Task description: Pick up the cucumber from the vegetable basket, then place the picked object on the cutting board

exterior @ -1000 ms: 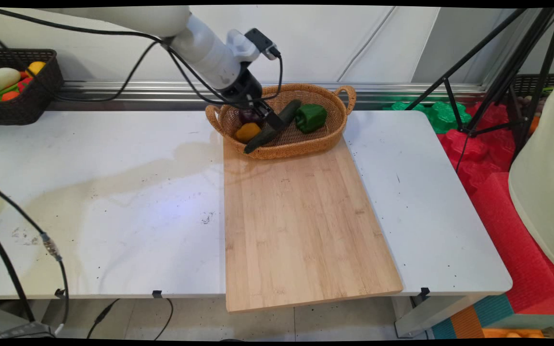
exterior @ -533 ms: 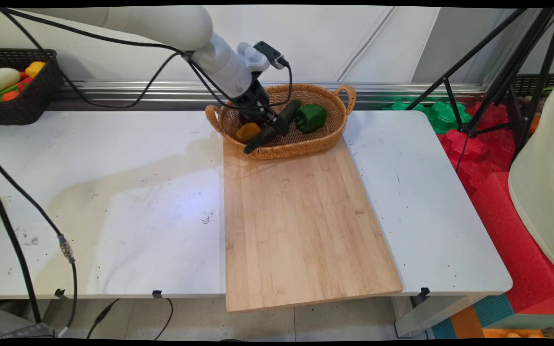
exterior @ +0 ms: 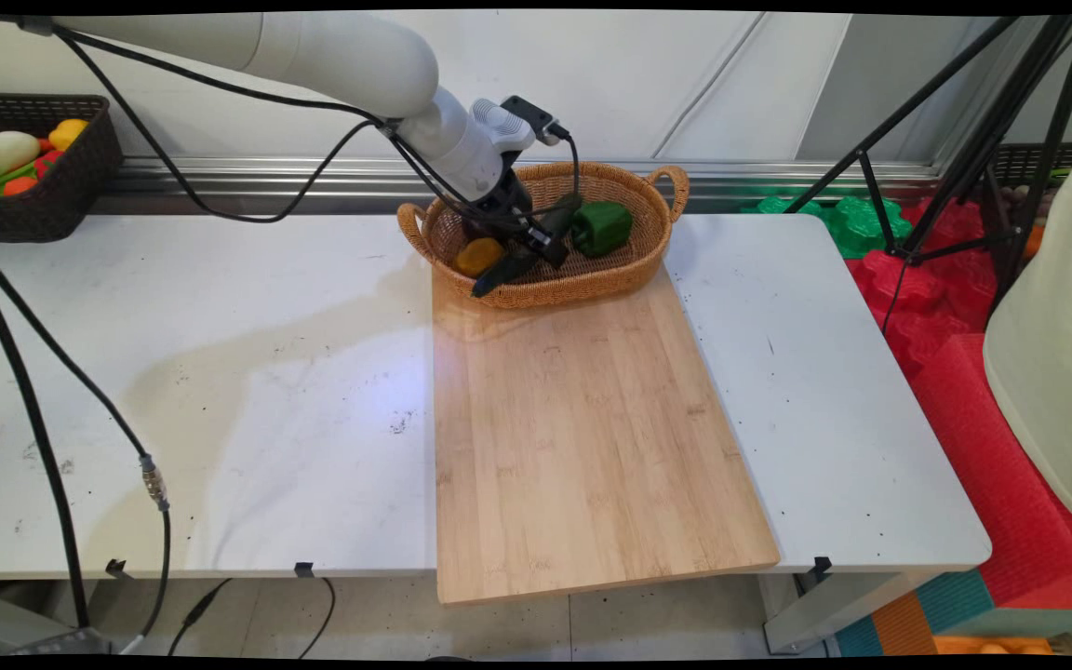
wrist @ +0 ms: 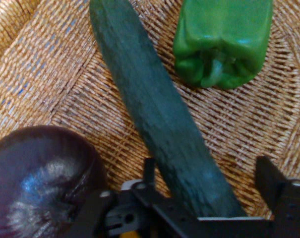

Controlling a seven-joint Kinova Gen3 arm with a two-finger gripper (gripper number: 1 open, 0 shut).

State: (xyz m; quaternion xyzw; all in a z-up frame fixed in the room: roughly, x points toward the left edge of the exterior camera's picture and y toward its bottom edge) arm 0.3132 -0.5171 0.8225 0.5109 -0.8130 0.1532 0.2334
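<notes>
My gripper (exterior: pixel 542 246) is down inside the woven basket (exterior: pixel 634 265), closing. Its two fingers straddle a long dark green cucumber (exterior: pixel 496 271) near the middle of its length. In the hand view the cucumber (wrist: pixel 154 109) runs up from between the fingers of the gripper (wrist: pixel 209 181), with a gap showing beside the right finger (wrist: pixel 269 178). A green bell pepper (exterior: pixel 603 227) lies to the right of the cucumber (wrist: pixel 221 42). A dark purple eggplant (wrist: pixel 40 178) sits on its left, and in the main view the arm hides most of it. A yellow-orange vegetable (exterior: pixel 479 255) lies at the basket's left front.
A bamboo cutting board (exterior: pixel 582 428) runs from the basket to the table's near edge. A black basket (exterior: pixel 61 195) of vegetables stands at the far left. Black cables (exterior: pixel 61 372) hang over the left of the table. Tripod legs (exterior: pixel 945 140) rise at the right.
The arm has swung to the right and the gripper has come down further into the basket, onto the cucumber. The vegetables have not moved.
</notes>
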